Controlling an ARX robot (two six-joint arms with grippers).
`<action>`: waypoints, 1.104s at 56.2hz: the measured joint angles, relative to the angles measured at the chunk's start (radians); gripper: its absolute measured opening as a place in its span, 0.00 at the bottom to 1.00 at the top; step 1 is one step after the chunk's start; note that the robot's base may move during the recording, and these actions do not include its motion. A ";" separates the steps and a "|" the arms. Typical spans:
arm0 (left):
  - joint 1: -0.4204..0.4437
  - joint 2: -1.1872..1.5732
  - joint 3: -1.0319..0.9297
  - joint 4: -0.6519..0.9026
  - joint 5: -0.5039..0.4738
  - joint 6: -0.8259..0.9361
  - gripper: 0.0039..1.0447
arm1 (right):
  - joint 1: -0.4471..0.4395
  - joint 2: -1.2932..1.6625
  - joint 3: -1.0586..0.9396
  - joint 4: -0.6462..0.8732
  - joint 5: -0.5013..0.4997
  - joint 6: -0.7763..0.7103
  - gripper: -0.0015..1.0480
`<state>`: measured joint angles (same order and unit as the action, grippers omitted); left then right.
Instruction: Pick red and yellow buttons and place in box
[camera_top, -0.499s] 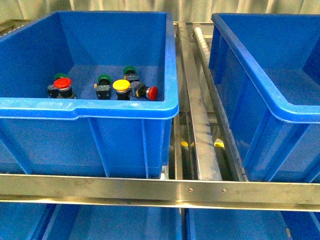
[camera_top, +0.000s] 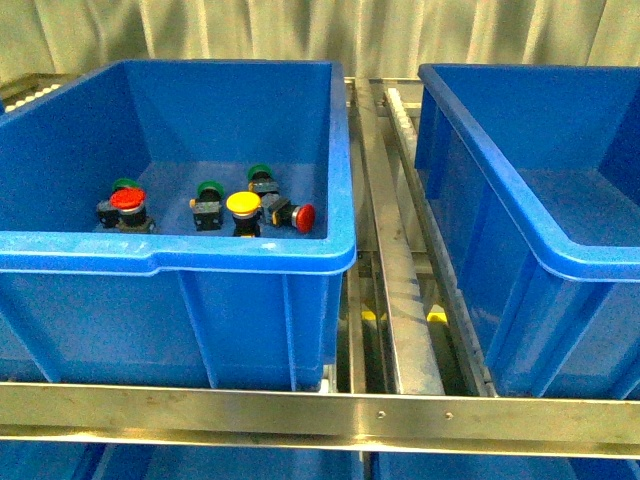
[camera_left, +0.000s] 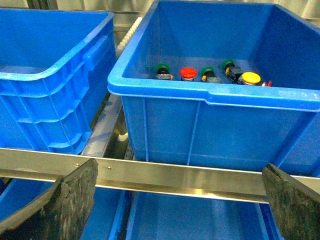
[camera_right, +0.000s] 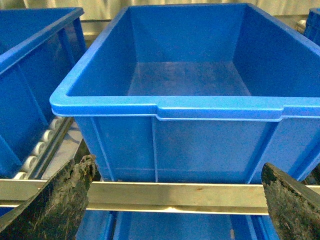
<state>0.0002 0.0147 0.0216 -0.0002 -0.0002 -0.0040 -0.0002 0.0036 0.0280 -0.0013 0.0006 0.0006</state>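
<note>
Now, all three targets sit in the source bin (camera_top: 180, 252) on the robot's left, low against its near wall: one red button (camera_top: 127, 199) standing cap-up toward the left, the yellow button (camera_top: 243, 203) cap-up near the middle, and the second red button (camera_top: 303, 213) just beside it, tipped on its side with its long axis running across the bin and the cap facing the right-hand wall. Green-capped buttons (camera_top: 209, 189) crowd in just behind them, so there's little room to spare. The box (camera_top: 520, 210) waits on the right, bare inside, with a metal rail (camera_top: 400, 260) between the two bins. The left gripper (camera_left: 180, 167) is clearly the nearer one: its camera looks over the near rim at the buttons, which lie ahead of it and down inside the bin. Its jaws are spread wide with nothing between them, and it sits low, outside the bin, about level with the frame bar. The right gripper (camera_right: 177, 165) faces the box in the same low pose, wide open and carrying nothing. My read: the left arm must rise over that rim before dropping onto a cap.
</note>
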 joint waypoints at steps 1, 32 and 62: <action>0.000 0.000 0.000 0.000 0.000 0.000 0.93 | 0.000 0.000 0.000 0.000 0.000 0.000 0.94; 0.000 0.000 0.000 0.000 0.000 0.000 0.93 | 0.000 0.000 0.000 0.000 0.000 0.000 0.94; -0.093 0.676 0.466 0.285 -0.129 -0.122 0.93 | 0.000 0.000 0.000 0.000 0.000 0.000 0.94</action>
<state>-0.0929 0.6903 0.4877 0.2852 -0.1287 -0.1265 -0.0002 0.0032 0.0280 -0.0013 0.0002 0.0006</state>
